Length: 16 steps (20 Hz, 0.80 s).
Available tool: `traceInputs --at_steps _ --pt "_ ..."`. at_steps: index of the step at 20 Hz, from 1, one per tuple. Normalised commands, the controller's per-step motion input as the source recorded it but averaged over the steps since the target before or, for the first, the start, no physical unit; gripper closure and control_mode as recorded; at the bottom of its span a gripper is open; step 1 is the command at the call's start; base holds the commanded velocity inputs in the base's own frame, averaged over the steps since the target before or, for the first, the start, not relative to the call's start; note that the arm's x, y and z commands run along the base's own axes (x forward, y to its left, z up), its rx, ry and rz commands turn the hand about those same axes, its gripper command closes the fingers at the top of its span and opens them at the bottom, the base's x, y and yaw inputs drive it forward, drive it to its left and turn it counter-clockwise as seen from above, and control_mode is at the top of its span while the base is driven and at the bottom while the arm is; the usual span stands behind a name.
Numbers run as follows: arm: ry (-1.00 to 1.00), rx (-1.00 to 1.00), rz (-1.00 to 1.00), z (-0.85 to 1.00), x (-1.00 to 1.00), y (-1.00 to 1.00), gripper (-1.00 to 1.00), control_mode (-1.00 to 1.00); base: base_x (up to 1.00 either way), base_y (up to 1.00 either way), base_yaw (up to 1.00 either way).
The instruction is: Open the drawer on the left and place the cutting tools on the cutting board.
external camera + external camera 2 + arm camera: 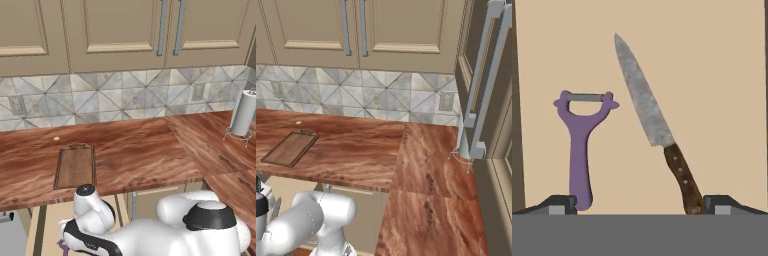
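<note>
While the drawer [712, 75] is standing open below the counter, the gripper [640, 202] is hanging spread wide over both cutting tools.

Peeler [579, 145] and knife [649, 112] are lying flat and apart on the beige floor, handles toward the fingertips [559, 204]; side walls are leaving little room, while the cutting board [75, 166] is waiting bare near the counter's front edge.
</note>
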Motion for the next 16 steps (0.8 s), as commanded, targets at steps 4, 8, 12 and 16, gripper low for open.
traceInputs --at_steps 4,8,12,16 --pt "0.03 0.06 -0.01 -0.19 0.19 0.16 -1.0 -1.0 0.0 0.0 0.0" --pt "0.04 0.05 0.0 -0.23 0.04 0.18 -1.0 -1.0 0.0 0.0 0.0" --pt "0.07 0.04 0.0 -0.31 0.0 0.37 -1.0 -1.0 0.0 0.0 0.0" --pt "0.09 0.02 0.0 -0.32 0.0 0.35 -1.0 -1.0 0.0 0.0 0.0"
